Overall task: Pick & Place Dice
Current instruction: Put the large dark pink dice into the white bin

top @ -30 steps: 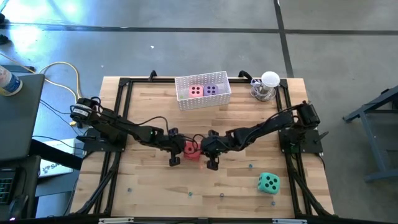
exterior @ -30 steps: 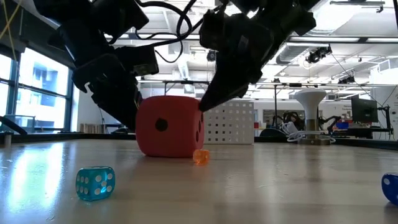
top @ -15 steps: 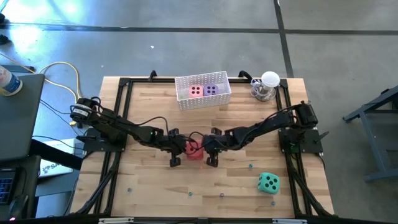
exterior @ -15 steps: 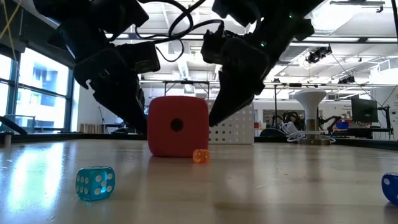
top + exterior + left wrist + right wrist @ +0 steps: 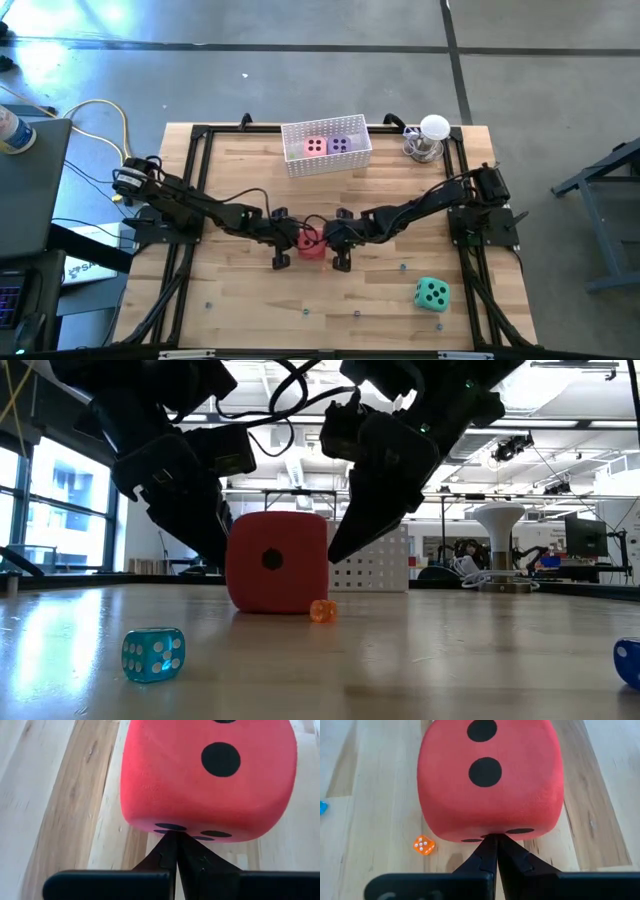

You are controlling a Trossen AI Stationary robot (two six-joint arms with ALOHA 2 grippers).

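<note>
A red die (image 5: 309, 242) with dark pips sits on the wooden table (image 5: 250, 300) near its middle, its underside on the wood in the low view (image 5: 277, 562). My left gripper (image 5: 294, 241), shut, is against its left side. My right gripper (image 5: 327, 238), also shut, is against its right side. A pink die (image 5: 315, 146) and a purple die (image 5: 340, 144) lie in the white basket (image 5: 300, 163) at the far edge. A teal-green die (image 5: 432, 294) lies alone near the front right. My left gripper touches the red die with its shut fingertips (image 5: 170, 845), about halfway up the die's left face (image 5: 172, 826). The fingers slant down from the table's left. My right gripper meets the opposite face about halfway up with its shut fingertips (image 5: 492, 847), slanting down from the table's right. The die stands between the two tips on the table.
A small orange die (image 5: 322, 610) lies just in front of the red one, a small clear blue die (image 5: 153, 654) nearer the front left. A white stand with a round top (image 5: 432, 135) is at the far right corner. A black frame (image 5: 200, 135) runs around the table.
Between the two shut grippers the red die has turned about on the table: a corner faced the near edge, and now one face does. It slid a little toward the table's right, then part of the way back. Both grippers stay shut against it.
</note>
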